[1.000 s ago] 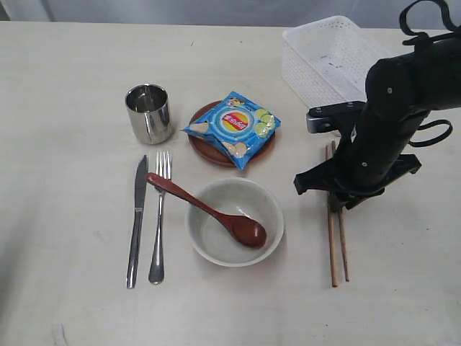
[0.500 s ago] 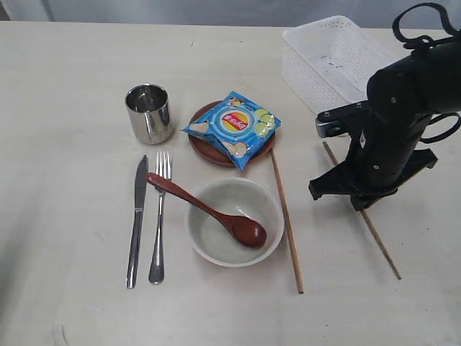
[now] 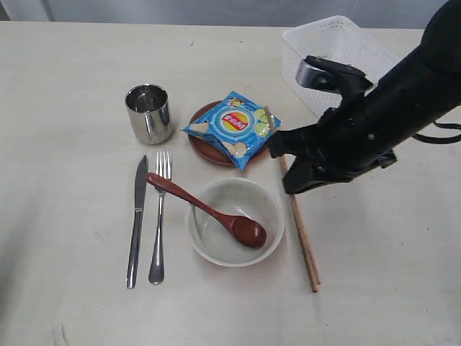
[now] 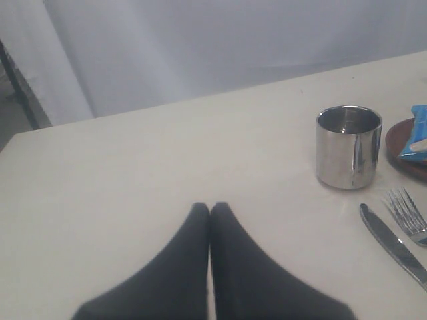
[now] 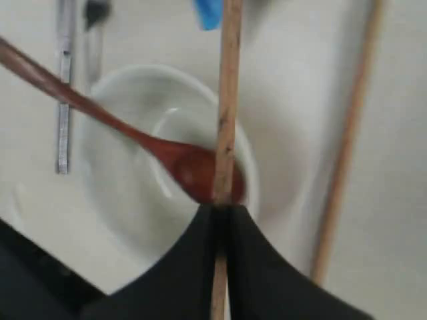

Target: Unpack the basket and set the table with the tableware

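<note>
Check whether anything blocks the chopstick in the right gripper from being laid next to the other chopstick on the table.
Nothing visible does. The right gripper is shut on one chopstick at the edge of the bowl; the other chopstick lies on bare table just past the bowl's rim, with no object between them.

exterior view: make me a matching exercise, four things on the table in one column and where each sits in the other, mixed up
Things
1. wooden spoon
2. chip bag
3. steel cup
4. knife

Places
A. standing upright beside the plate
B. lying flat right next to the fork
C. head resting inside the bowl
D. lying on top of the plate

Pairs: 1-C, 2-D, 3-A, 4-B
</note>
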Available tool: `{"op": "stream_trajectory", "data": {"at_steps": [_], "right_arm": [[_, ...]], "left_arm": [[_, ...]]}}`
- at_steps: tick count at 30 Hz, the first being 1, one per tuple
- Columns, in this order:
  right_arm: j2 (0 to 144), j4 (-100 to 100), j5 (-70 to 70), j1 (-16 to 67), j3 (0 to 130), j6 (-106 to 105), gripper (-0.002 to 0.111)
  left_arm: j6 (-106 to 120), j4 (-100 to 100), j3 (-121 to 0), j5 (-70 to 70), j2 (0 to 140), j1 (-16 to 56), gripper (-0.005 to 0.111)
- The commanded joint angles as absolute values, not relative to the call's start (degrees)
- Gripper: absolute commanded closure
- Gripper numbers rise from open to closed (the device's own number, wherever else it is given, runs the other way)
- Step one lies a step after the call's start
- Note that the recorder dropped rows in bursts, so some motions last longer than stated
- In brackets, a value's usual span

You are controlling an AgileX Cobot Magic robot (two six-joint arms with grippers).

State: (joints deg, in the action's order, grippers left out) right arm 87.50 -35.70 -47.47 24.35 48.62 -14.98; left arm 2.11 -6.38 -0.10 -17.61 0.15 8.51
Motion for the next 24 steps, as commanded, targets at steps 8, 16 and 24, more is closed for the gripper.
{"op": "stream_trajectory", "data": {"at_steps": [8,16,24], "right_arm": [[90.98,-44.85,-39.32,37.50,48.55,-13.66,0.109],[96.84,-47.46,-36.14,38.37,48.55,-12.49,0.109],[97.50,-48.84,-33.21,38.37,48.55,-14.31,0.108]], "left_arm": [[1.92,-5.81,0.00,-17.15,0.00,8.20,0.107],[1.92,-5.81,0.00,-17.15,0.00,8.20,0.107],[1.92,-5.81,0.00,-17.15,0.00,8.20,0.107]]}}
